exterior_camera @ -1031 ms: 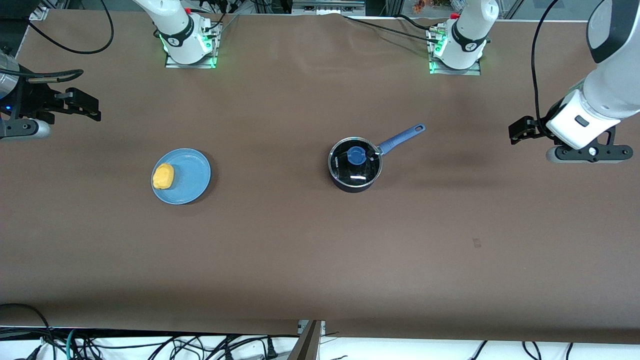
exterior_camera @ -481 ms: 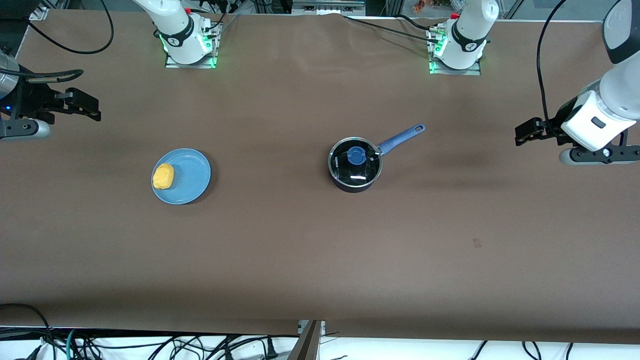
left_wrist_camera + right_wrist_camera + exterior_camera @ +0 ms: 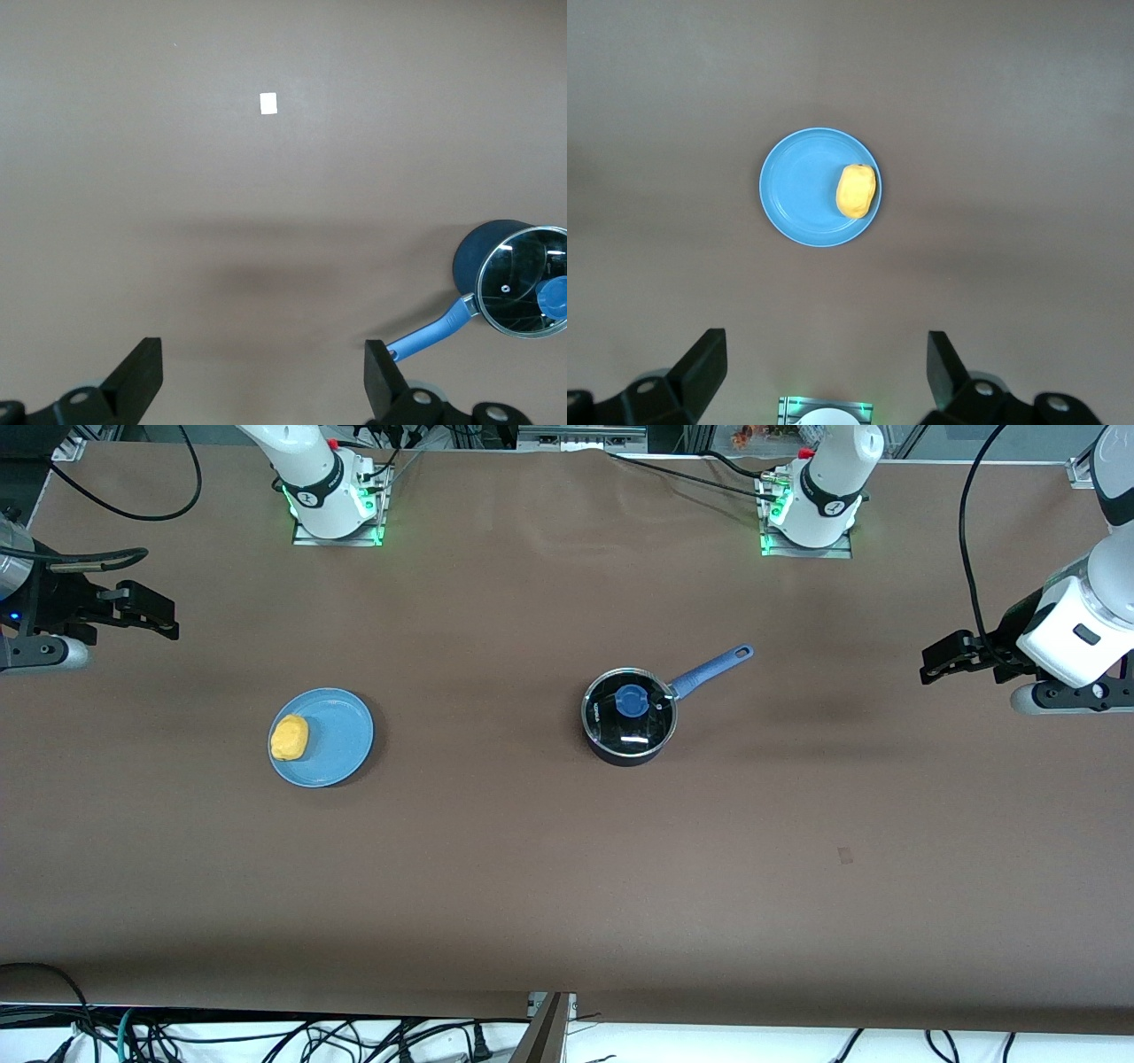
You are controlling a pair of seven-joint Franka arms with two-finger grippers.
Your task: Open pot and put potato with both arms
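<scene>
We note the brown bench [image 3: 549,868] bare along its nearer stretch save for a small pale mark [image 3: 845,856] toward the left arm's end, which shows as a white tag in the left wrist view. Next out lies the blue plate [image 3: 335,737] toward the right arm's end, with the potato [image 3: 289,738] resting on it at the rim, on the side toward that end of the bench; in the right wrist view we see the potato whole and untouched on the plate. About level with the plate, near the middle of the bench and well apart from it, stands the pot [image 3: 629,717], its glass lid [image 3: 629,727] seated on the mouth with the blue knob [image 3: 631,701] at the centre; the long blue handle [image 3: 711,669] angles away from the front camera toward the left arm's end. Farther out, the left gripper [image 3: 937,661] hangs over bare bench at the left arm's end, well clear of the pot, jaws wide apart in its wrist view. The right gripper [image 3: 152,615] hangs over the right arm's end, away from the plate, jaws likewise apart with nothing between them. Farthest stand the two bases.
</scene>
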